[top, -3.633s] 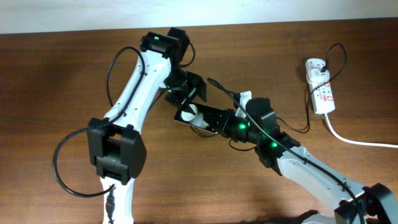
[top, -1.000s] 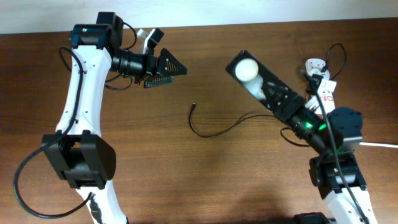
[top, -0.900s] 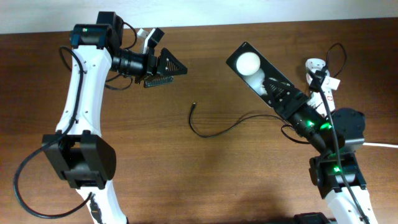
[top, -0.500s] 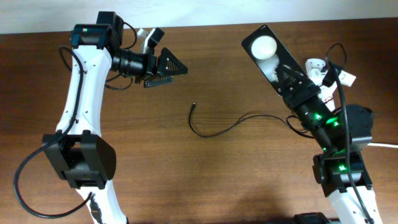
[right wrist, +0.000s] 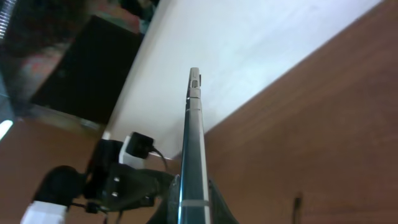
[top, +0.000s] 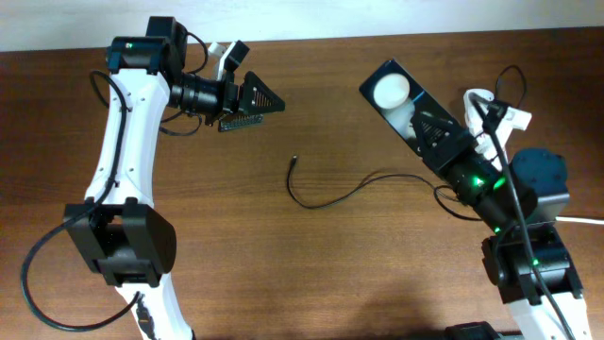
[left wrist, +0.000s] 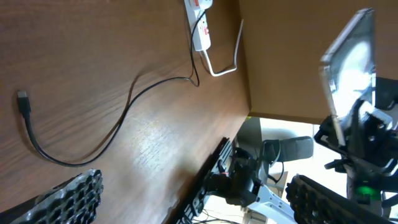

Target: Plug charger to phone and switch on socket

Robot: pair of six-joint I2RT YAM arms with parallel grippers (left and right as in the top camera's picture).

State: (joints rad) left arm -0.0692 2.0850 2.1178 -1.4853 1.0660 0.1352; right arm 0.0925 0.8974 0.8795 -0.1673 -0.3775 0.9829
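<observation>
Phone (top: 394,91) is held up off the table (top: 321,274) by the right gripper (top: 425,128), whose fingers are clamped on one end of it, the glossy face with a round white reflection turned upward, toward the far right corner. Half a second ago it was a little nearer the far edge, and it has since come back slightly toward the middle; some seconds ago it was held up above the middle of the table with both arms bent over it. The left gripper (top: 247,106) has not moved in the last second and hangs above the far left part with its fingers wide apart, holding nothing. The black cable (top: 326,200) lies as before, its small connector tip (top: 295,161) loose on the wood near the middle, well apart from the phone, the rest curving toward the right edge. From overhead the right arm (top: 500,203) covers most of the power strip (left wrist: 200,34) by the right edge; the left wrist view shows part of it with red marks and its thick white cord (left wrist: 221,67). How the cable joins the strip is too small to tell, as are the switches. The right wrist view shows the phone only edge-on
</observation>
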